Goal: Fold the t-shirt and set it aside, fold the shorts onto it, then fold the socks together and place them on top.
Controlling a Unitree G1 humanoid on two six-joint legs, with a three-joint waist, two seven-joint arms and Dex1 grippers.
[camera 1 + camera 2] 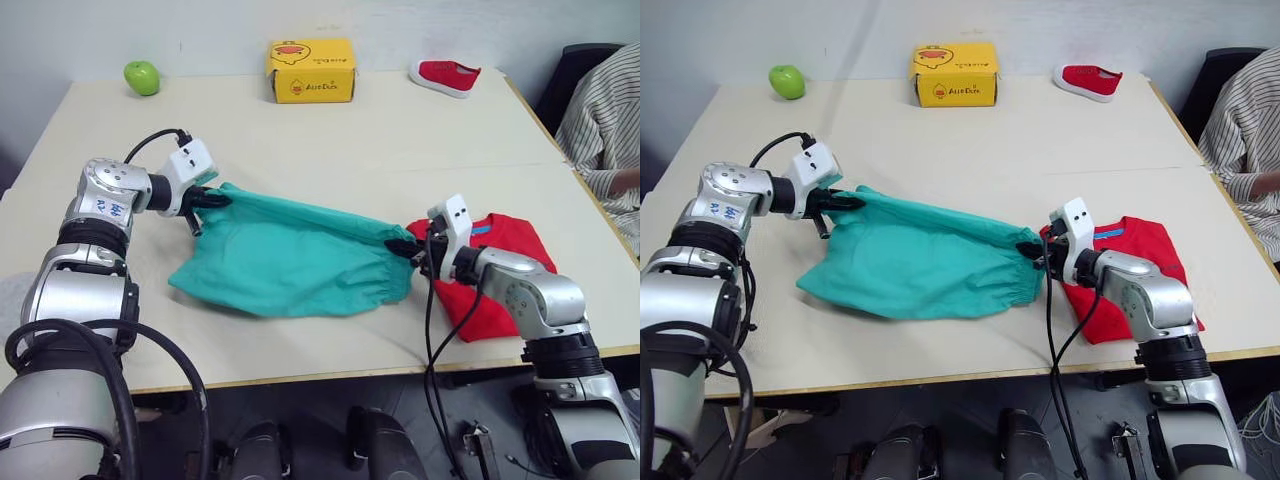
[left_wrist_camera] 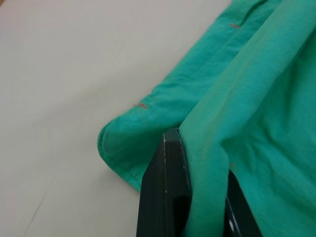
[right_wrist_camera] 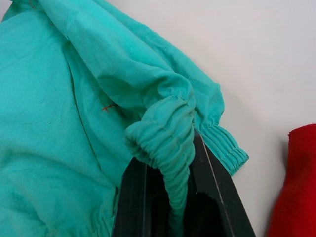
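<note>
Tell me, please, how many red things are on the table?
2: the t-shirt, folded near the front edge by the right gripper, and a shoe at the far edge. None seems hidden.

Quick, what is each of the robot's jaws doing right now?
Left gripper: shut on the hem end of the shorts.
Right gripper: shut on the shorts' elastic waistband, beside the t-shirt.
</note>
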